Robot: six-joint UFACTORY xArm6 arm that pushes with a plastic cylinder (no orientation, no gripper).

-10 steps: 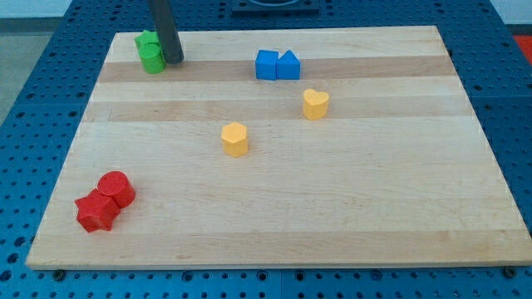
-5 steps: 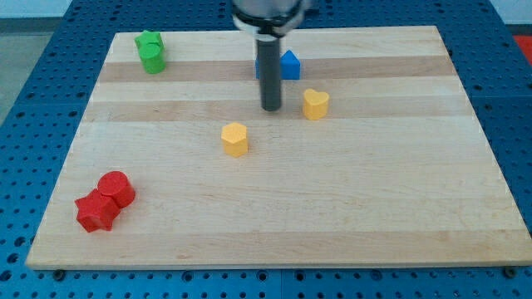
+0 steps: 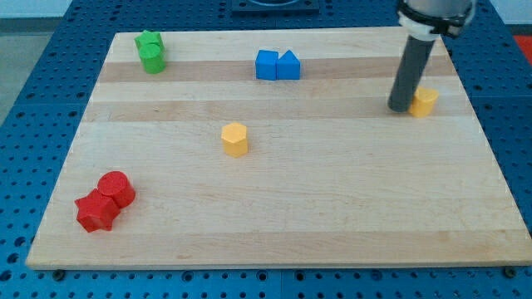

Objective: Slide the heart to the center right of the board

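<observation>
The yellow heart [image 3: 425, 101] lies near the board's right edge, a little above mid-height. My tip [image 3: 400, 108] stands on the board right against the heart's left side, and the rod partly hides that side. A second yellow block, a hexagon [image 3: 235, 139], lies near the middle of the board, far to the left of my tip.
Two blue blocks [image 3: 277, 65] sit side by side at the top middle. Two green blocks [image 3: 151, 51] are stacked close at the top left. Two red blocks [image 3: 105, 200] lie together at the bottom left. The wooden board [image 3: 291, 216] rests on a blue pegboard.
My tip went from the green blocks at top left, across the board, to the heart's left side, and pushed the heart rightward to near the right edge.
</observation>
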